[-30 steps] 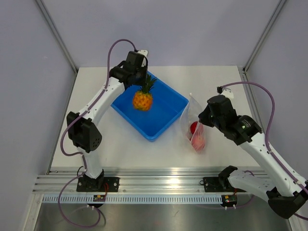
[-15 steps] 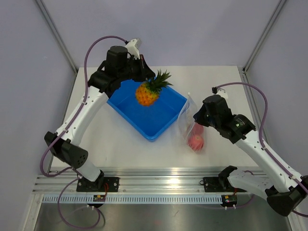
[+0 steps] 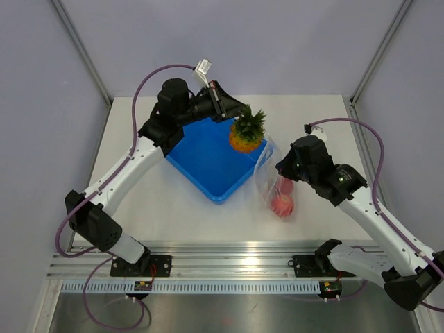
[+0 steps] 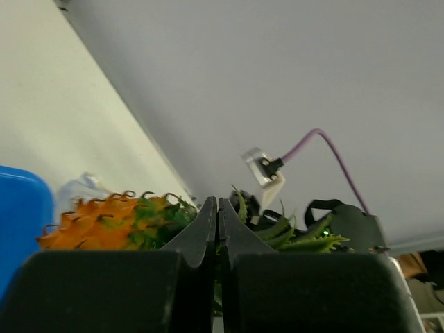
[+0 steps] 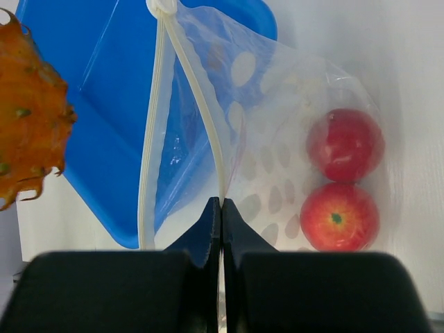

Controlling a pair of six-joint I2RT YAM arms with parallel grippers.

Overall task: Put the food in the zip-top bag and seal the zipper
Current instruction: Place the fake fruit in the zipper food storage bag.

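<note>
Over the last second the left gripper (image 3: 231, 116) has lifted the pineapple (image 3: 246, 137) out of the blue tray (image 3: 205, 163) and swung it to the right. It now hangs in the air over the tray's right corner, just beside the mouth of the zip-top bag (image 3: 272, 182). In the left wrist view the jaws are pressed together to a thin line on the green crown, with the orange body off to one side, so the hold appears to be on the leaves alone. The right gripper (image 5: 220, 208) stays pinched tight on one lip of the bag and holds it up, so that the two strips of the zipper (image 5: 207, 118) part into a narrow wedge facing the tray. Two red fruits (image 5: 345, 144) lie touching each other at the bottom of the bag, whose lower end rests on the table (image 3: 298, 111). In the right wrist view the pineapple's orange flank has come in at the left edge, near the opening but still outside it. Two of the three pieces of food are thus in, and the pineapple is the last. The opening looks tight for the pineapple, so lining it up with the gap probably matters most next. Sealing is not yet begun.
</note>
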